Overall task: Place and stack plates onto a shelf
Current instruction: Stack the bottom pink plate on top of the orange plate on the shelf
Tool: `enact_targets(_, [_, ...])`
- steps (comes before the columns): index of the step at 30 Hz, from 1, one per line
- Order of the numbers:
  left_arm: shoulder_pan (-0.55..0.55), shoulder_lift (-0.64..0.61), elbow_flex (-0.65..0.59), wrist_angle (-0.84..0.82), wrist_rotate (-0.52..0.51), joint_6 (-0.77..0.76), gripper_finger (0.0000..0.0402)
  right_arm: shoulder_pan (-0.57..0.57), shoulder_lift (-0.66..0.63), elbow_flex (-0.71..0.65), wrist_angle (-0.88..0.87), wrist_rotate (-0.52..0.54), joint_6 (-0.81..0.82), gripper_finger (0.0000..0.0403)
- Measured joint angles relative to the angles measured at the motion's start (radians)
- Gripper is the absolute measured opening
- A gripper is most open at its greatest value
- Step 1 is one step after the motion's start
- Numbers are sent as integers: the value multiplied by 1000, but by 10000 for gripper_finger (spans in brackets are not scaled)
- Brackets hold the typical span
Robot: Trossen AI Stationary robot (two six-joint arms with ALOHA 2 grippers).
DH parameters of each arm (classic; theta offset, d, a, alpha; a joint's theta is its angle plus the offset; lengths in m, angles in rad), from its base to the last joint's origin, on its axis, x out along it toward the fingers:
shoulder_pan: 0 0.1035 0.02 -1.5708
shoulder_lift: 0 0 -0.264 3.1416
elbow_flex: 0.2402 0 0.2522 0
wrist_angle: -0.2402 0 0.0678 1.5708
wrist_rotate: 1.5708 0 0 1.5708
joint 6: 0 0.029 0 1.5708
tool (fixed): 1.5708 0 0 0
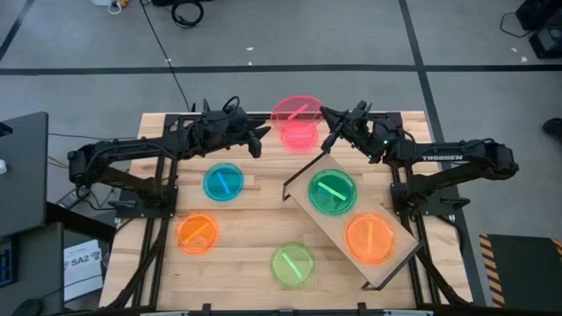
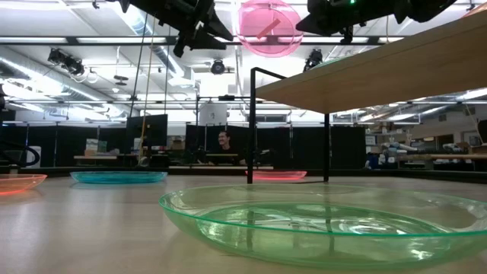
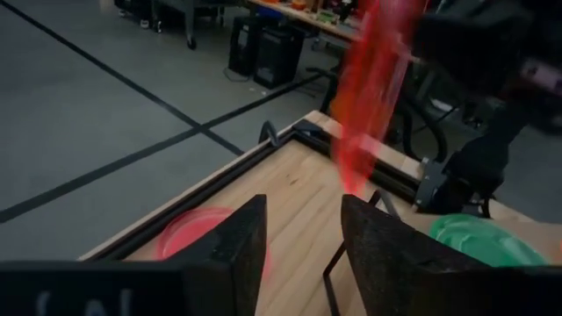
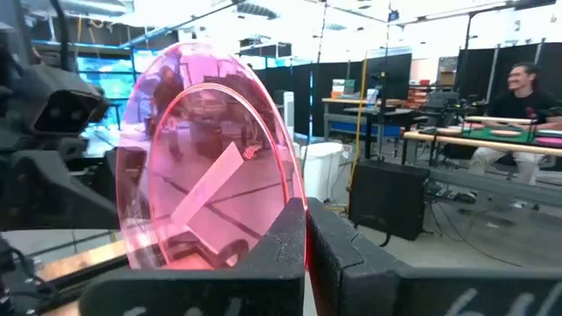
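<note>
A pink plate (image 4: pixel 211 158) hangs in the air over the table's far edge, tilted up on its edge, with my right gripper (image 4: pixel 306 237) shut on it. In the high view that plate (image 1: pixel 297 110) lies between my right gripper (image 1: pixel 327 123) and my left gripper (image 1: pixel 263 139). My left gripper (image 3: pixel 303 237) is open, a little to the plate's left, touching nothing. A second pink plate (image 1: pixel 299 136) lies flat on the table below. The shelf (image 1: pixel 399 263) carries a green plate (image 1: pixel 332 191) and an orange plate (image 1: pixel 370 238). My right gripper pinches the pink plate's rim (image 4: pixel 294 206) between its two fingers, on the side toward the table's right. The fingers come about level from the right. The plate is lifted clear of the table and stands tilted on edge, its centre bar (image 4: pixel 206 189) in view.
A blue plate (image 1: pixel 222 182), an orange plate (image 1: pixel 197 233) and a green plate (image 1: pixel 291 263) lie flat on the slatted table. The shelf's black wire frame (image 1: pixel 299 175) stands slantwise at centre right. A person sits at a desk in the room beyond (image 2: pixel 223 144).
</note>
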Motion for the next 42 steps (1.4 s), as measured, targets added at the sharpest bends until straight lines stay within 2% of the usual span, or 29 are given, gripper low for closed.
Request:
enact_targets(8, [0,0,0,-33,0,0,162,-47,-98,0,-8,3,3,4])
enact_targets(13, [0,0,0,-32,0,0,162,-44,-224,0,-123,-60,113,4])
enact_targets(20, [0,0,0,-32,0,0,162,-44,-418,0,-433,-301,405,4])
enact_targets(26, [0,0,0,-32,0,0,162,-44,-531,0,-681,-560,669,4])
enact_targets(35, [0,0,0,-75,0,-1,162,-44,-567,0,-982,-1006,1033,5])
enact_targets(42, [0,0,0,-118,0,-1,162,-44,-567,0,-1215,-1179,1150,6])
